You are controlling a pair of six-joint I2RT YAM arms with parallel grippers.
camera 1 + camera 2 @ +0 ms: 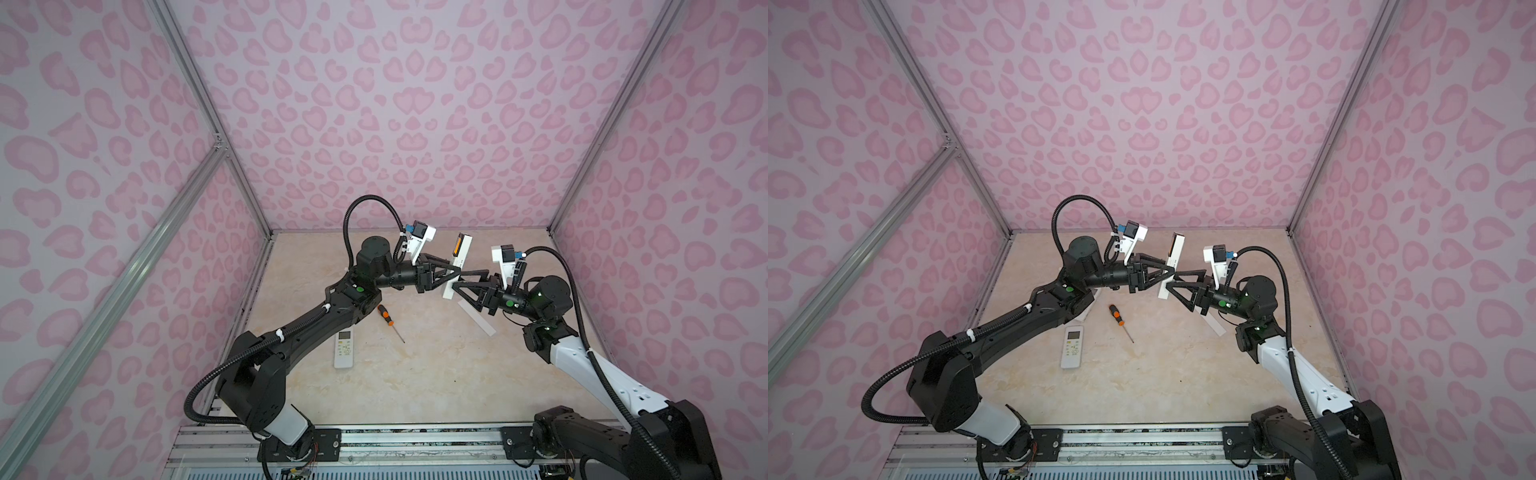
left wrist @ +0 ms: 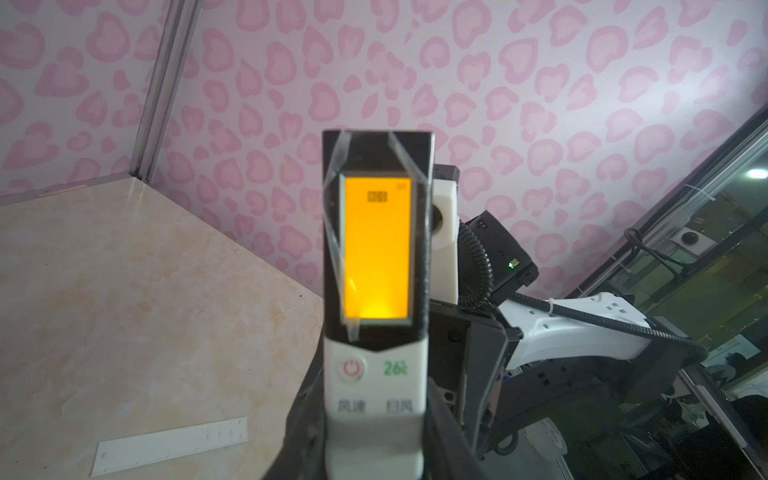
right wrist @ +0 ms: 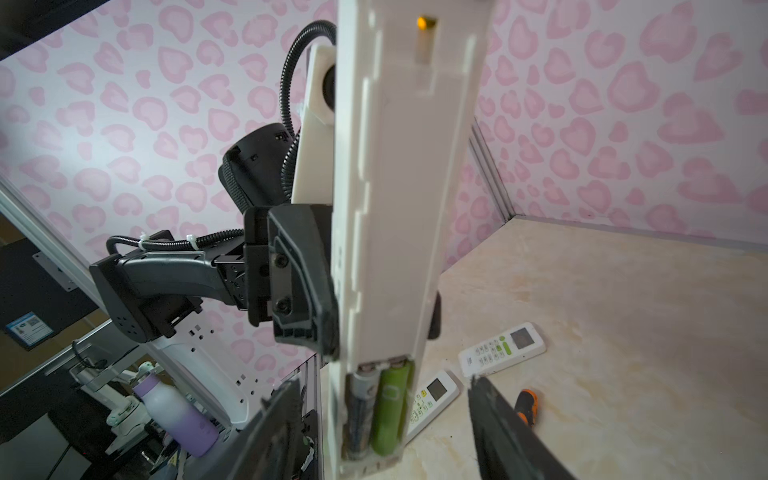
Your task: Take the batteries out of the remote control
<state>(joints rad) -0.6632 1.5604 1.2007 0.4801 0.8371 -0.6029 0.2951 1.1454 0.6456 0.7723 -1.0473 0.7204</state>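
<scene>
The lime green battery (image 3: 390,409) and a dark battery (image 3: 360,409) sat side by side in the open bay at the lower end of the remote control (image 3: 395,199), as the right wrist view showed. The remote control stood upright in the air above the worktop (image 1: 415,374), a little toward 12 o'clock of its middle in both top views. Its lit orange screen (image 2: 376,249) faced the left arm and its open back faced the right arm.

The left gripper (image 1: 454,270) was clamped on the remote control's long edges about halfway up. The right gripper (image 1: 458,281) had its jaws apart, with a finger (image 3: 282,432) on either side of the battery end and a gap to the casing on both sides.

From the held remote control in a top view, a flat white strip (image 1: 478,318) lay on the worktop at 5 o'clock. An orange-and-black screwdriver (image 1: 386,316) lay at 8 o'clock. Farther out on the same bearing, a spare remote with a green button (image 3: 503,349) and a second spare remote (image 3: 432,395) lay flat, face up.
</scene>
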